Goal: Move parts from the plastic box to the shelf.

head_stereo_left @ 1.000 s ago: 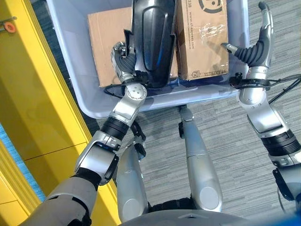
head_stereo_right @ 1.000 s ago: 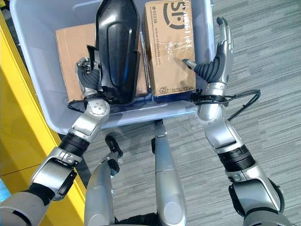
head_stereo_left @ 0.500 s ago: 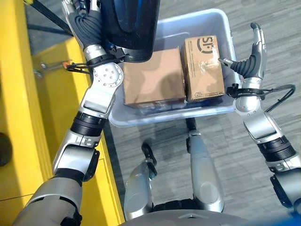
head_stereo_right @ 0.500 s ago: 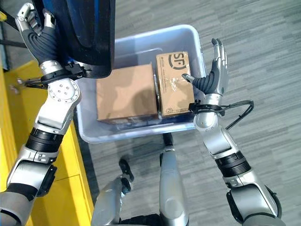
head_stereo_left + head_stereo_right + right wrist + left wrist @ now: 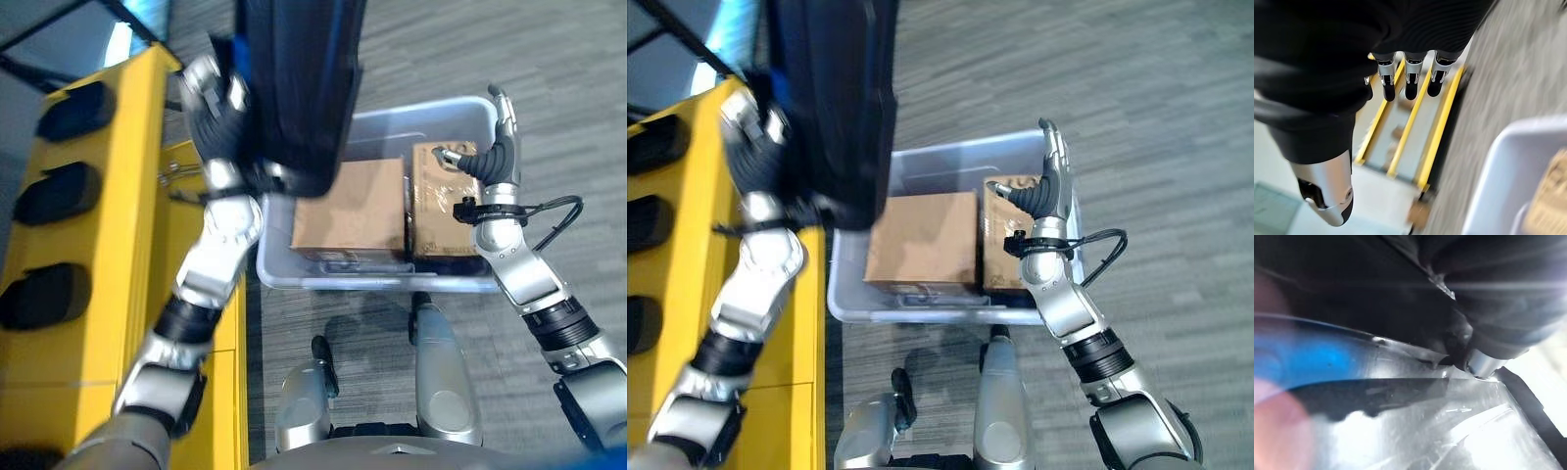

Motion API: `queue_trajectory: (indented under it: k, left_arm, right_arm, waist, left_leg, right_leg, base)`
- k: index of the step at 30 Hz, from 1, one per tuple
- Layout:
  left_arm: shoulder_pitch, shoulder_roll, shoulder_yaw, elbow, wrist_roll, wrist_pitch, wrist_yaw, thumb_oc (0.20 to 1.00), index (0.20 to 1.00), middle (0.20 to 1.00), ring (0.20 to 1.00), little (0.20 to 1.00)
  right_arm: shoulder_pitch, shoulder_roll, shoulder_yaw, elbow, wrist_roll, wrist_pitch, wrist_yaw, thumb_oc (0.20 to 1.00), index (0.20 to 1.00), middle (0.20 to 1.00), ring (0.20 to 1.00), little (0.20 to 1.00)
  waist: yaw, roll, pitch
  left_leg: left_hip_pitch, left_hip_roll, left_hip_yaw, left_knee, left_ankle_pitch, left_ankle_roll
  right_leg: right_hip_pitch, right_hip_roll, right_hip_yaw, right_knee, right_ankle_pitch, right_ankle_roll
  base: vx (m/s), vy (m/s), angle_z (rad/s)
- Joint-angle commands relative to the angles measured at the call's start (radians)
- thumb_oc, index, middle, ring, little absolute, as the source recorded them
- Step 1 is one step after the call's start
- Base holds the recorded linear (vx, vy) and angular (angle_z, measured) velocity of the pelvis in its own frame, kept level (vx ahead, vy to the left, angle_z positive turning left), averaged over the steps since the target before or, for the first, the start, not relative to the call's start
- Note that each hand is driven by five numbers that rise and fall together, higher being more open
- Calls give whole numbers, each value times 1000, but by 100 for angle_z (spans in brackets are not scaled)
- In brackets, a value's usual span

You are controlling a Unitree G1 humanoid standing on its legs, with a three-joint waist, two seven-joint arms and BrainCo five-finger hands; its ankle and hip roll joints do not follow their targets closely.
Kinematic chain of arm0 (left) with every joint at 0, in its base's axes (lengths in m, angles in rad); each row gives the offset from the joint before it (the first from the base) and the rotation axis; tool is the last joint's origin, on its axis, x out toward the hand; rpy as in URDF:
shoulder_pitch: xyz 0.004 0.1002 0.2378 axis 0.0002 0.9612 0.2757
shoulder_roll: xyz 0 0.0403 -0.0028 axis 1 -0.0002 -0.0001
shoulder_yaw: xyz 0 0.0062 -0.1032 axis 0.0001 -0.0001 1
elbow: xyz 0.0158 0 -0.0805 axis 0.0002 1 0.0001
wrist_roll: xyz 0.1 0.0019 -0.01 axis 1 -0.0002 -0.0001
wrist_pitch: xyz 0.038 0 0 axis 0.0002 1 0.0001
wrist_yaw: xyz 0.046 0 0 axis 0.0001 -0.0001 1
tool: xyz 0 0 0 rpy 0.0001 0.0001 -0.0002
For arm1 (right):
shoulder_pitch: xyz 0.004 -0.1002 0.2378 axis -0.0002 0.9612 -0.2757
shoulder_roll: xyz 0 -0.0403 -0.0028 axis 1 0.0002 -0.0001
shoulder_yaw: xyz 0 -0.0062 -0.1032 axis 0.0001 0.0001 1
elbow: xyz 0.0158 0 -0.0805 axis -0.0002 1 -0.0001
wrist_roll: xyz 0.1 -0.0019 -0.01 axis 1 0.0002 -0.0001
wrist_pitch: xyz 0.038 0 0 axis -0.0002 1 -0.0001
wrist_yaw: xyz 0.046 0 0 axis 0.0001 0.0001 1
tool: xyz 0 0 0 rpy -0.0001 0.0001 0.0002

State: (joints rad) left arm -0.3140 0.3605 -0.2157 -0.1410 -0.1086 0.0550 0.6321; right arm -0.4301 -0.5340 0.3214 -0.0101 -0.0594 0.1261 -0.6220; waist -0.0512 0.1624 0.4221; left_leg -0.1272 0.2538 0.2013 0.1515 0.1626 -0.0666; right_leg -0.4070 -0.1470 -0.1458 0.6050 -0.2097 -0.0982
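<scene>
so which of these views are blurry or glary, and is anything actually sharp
Left wrist view: too close to focus, the black part a dark smear with white glare along its lower edge. Right wrist view: the right hand fairly crisp, floor and plastic box soft. Eye views: left hand and black part motion-blurred; the cardboard boxes sharp.

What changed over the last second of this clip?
The left hand, still gripping the black part, has lifted it out of the plastic box and swung it toward the yellow shelf. The right hand stays open over the box; both cardboard boxes remain inside.
</scene>
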Motion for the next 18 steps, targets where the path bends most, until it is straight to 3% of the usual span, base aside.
queue_trajectory:
  k: [1,3,5,6,8,10,11,13,16,17,18]
  left_arm:
    - [-77,78,20,11,11,-95,-72,200,200,200,200,200]
    - [-37,85,11,-18,46,-113,-107,200,200,200,200,200]
    - [0,97,15,-59,74,-136,-134,200,200,200,200,200]
    - [13,103,15,-72,86,-144,-145,200,200,200,200,200]
    - [36,117,12,-87,116,-160,-145,200,200,200,200,200]
    - [47,122,7,-96,130,-157,-131,200,200,200,200,200]
    - [49,122,6,-98,137,-154,-130,200,200,200,200,200]
    - [43,129,12,-104,154,-139,-148,200,200,200,200,200]
    - [65,136,17,-111,155,-149,-179,200,200,200,200,200]
    - [78,137,19,-116,171,-152,-196,200,200,200,200,200]
    - [89,135,14,-119,183,-157,-214,200,200,200,200,200]
  right_arm:
    - [50,2,-7,-83,54,-119,-2,1000,1000,1000,1000,1000]
    - [68,-24,-29,-96,111,-133,-11,1000,1000,1000,1000,1000]
    - [83,-35,-57,-99,137,-151,-18,1000,1000,1000,1000,1000]
    - [90,-36,-68,-102,149,-159,-15,1000,1000,1000,1000,1000]
    - [117,-34,-93,-100,164,-177,-5,1000,1000,1000,1000,1000]
    - [135,-22,-97,-98,166,-178,-1,1000,1000,1000,1000,1000]
    - [142,-11,-97,-93,170,-178,-4,1000,1000,1000,1000,1000]
    - [152,25,-94,-76,160,-157,-21,1000,1000,1000,1000,1000]
    - [166,50,-91,-53,146,-155,-42,1000,1000,1000,1000,1000]
    - [184,57,-97,-53,141,-160,-50,1000,1000,1000,1000,1000]
    - [206,69,-101,-51,139,-173,-63,1000,1000,1000,1000,1000]
  waist:
    - [-54,-117,-35]
    - [-49,-144,-35]
    - [-49,-146,-37]
    - [-50,-139,-44]
    - [-48,-115,-71]
    - [-41,-111,-90]
    - [-36,-114,-100]
    - [-7,-128,-135]
    - [18,-144,-155]
    - [24,-158,-160]
    - [26,-162,-169]
  left_leg:
    - [-100,58,75,93,-10,-47]
    - [-80,26,76,261,-90,-56]
    - [-48,14,99,356,-141,-55]
    - [-20,2,111,343,-159,-51]
    - [66,-51,150,181,-202,-25]
    - [101,-83,160,99,-210,-9]
    - [105,-98,156,81,-216,-1]
    - [123,-166,129,34,-301,39]
    - [129,-204,115,36,-334,61]
    - [125,-228,118,37,-329,76]
    - [132,-251,98,32,-338,86]
  right_leg:
    - [198,-58,-113,-118,-47,86]
    - [219,-64,-129,-207,-21,90]
    - [236,-54,-154,-277,20,94]
    - [240,-48,-169,-298,35,101]
    - [243,-46,-215,-333,75,133]
    - [258,-47,-231,-365,106,147]
    - [269,-45,-235,-394,129,155]
    - [272,-54,-227,-448,207,206]
    - [287,-74,-224,-520,286,251]
    - [279,-98,-226,-552,345,258]
    - [281,-122,-182,-579,392,277]
  base:
    - [-499,-224,145]
    - [-467,-179,77]
    - [-362,-26,49]
    - [-322,128,78]
    - [-188,268,107]
    - [-76,230,90]
    - [-99,220,69]
    - [-121,355,54]
    - [-57,262,95]
    - [-50,198,72]
    - [-37,228,37]
